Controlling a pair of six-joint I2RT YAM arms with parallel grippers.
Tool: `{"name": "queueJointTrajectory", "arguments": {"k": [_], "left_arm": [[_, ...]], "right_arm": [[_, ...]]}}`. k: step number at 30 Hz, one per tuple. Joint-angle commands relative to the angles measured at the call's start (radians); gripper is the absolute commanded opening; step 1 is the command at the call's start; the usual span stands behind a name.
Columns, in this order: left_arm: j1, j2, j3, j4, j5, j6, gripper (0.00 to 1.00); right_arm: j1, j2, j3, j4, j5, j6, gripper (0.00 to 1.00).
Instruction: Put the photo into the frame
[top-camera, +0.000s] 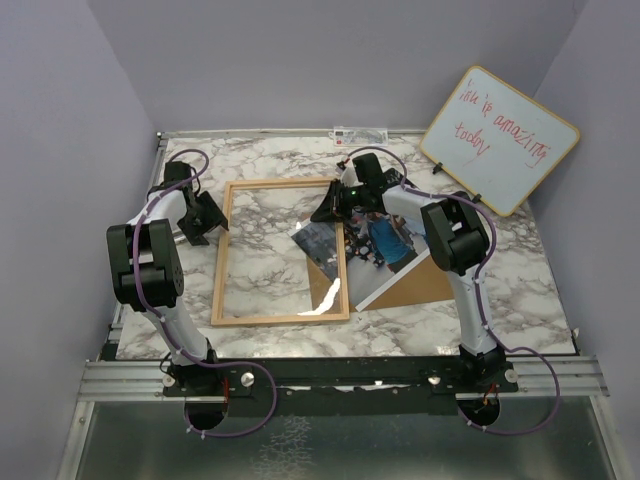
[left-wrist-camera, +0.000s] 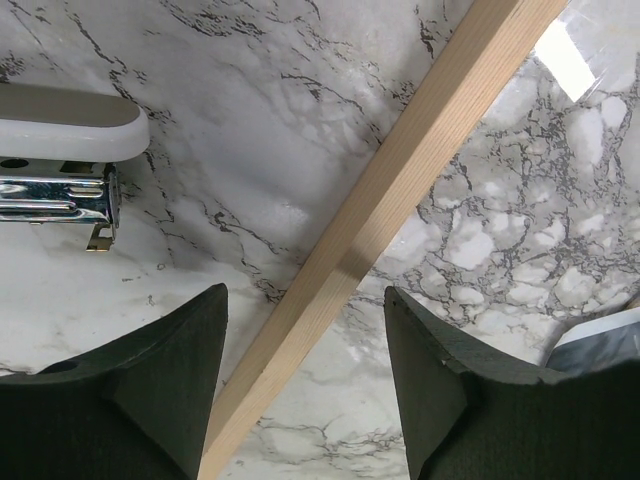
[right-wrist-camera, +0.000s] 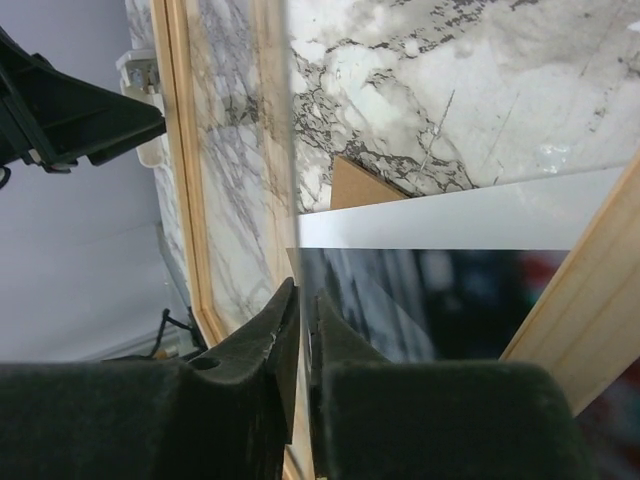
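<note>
The light wood frame (top-camera: 280, 318) lies flat on the marble table, left of centre. Under its right rail lies the photo (top-camera: 390, 240), its left part under the pane. At that left edge my right gripper (top-camera: 335, 208) has its jaws almost together. In the right wrist view the pane's edge runs into the narrow slit between the fingers of the right gripper (right-wrist-camera: 303, 300). My left gripper (top-camera: 215, 222) hovers over the frame's left rail (left-wrist-camera: 400, 190). In its own view the left gripper (left-wrist-camera: 305, 300) is open, a finger on each side of the rail, apart from it.
A brown backing board (top-camera: 420, 285) lies under the photo's right side. A wood-edged whiteboard (top-camera: 500, 138) with red writing leans at the back right. A white-and-chrome clip-like object (left-wrist-camera: 60, 160) sits on the marble left of the frame. Purple walls enclose the table.
</note>
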Motion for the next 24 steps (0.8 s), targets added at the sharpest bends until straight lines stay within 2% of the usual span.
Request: {"name": "queueJointTrajectory", "arguments": {"k": [1, 4, 8, 16, 24], "left_arm": [[-0.007, 0.012, 0.028, -0.001, 0.001, -0.002, 0.64], [-0.008, 0.016, 0.034, -0.001, 0.002, 0.0, 0.64], [-0.008, 0.022, 0.046, -0.001, 0.003, 0.0, 0.64], [-0.017, 0.039, 0.056, 0.004, -0.012, 0.004, 0.47], [-0.029, 0.054, 0.047, 0.011, -0.026, 0.007, 0.41]], "right_arm": [[0.008, -0.015, -0.008, -0.019, -0.018, 0.014, 0.07], [0.01, -0.01, -0.014, -0.026, -0.03, 0.005, 0.01], [0.009, 0.003, 0.011, -0.079, -0.054, -0.021, 0.01], [0.008, 0.036, 0.092, -0.162, -0.116, -0.029, 0.01], [0.009, 0.06, 0.107, -0.161, -0.151, -0.011, 0.01]]}}
